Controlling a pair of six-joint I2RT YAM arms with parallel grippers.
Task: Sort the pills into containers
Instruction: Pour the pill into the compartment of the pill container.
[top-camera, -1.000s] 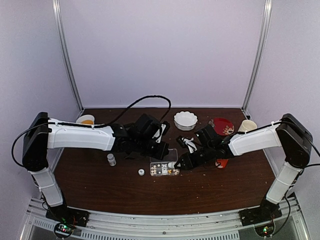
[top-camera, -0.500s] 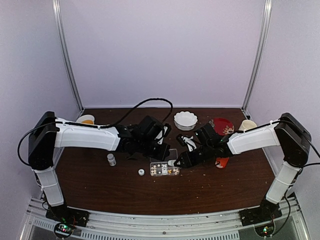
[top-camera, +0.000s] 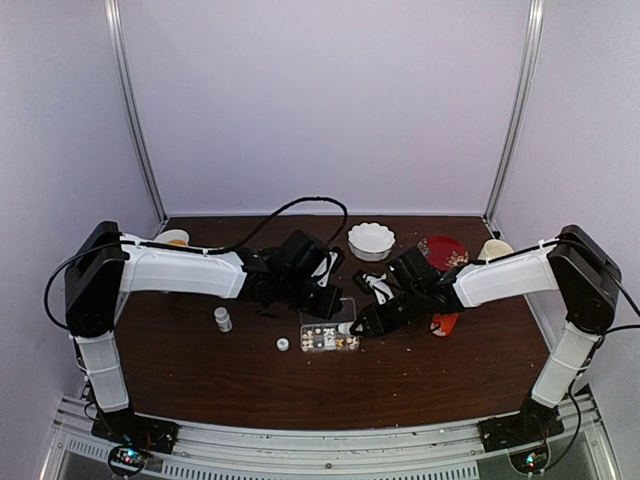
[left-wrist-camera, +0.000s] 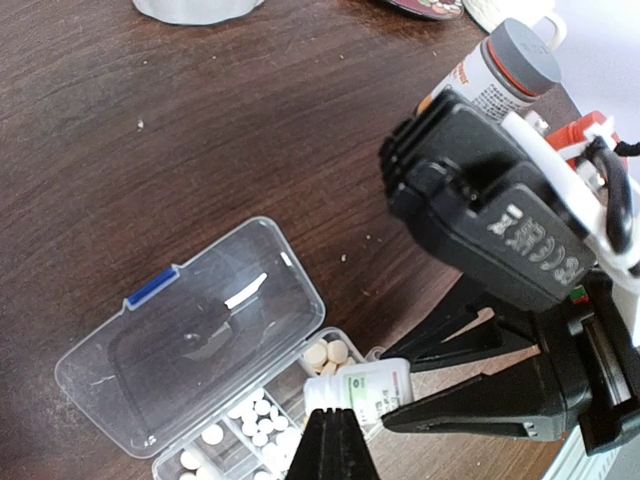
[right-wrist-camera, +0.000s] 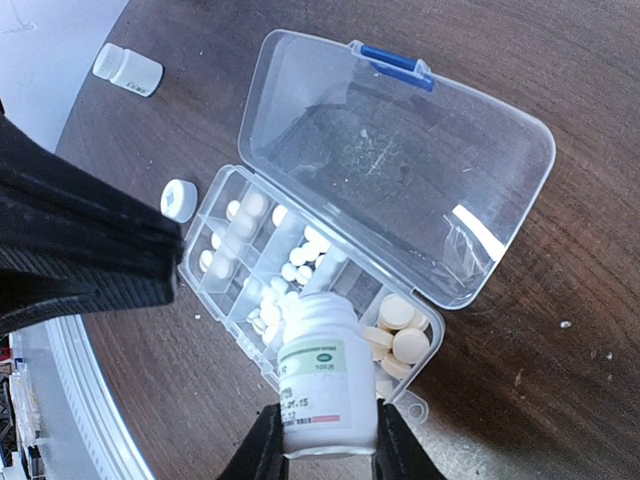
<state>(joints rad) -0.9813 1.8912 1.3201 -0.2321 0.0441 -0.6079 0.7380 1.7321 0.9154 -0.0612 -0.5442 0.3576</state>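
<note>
Over the table (top-camera: 200, 380) both arms are reaching inward and meeting above the box (right-wrist-camera: 400, 170) at mid-table. Its lid is lying open and flat. The right arm is stretching in from the right with the wrist pitching down. The right gripper (right-wrist-camera: 320, 440) is clamping a small white bottle (right-wrist-camera: 322, 375) near its base. The bottle's axis is running straight out from the jaws, with the mouth tipping down over the middle compartments. So the box is sitting directly ahead of and below the right jaws, and I'm judging the right arm nearer for the pour. The left gripper (left-wrist-camera: 335, 445) is hovering just over the compartment side, jaws together, carrying nothing. The pills (right-wrist-camera: 400, 332) are lying in several compartments.
</note>
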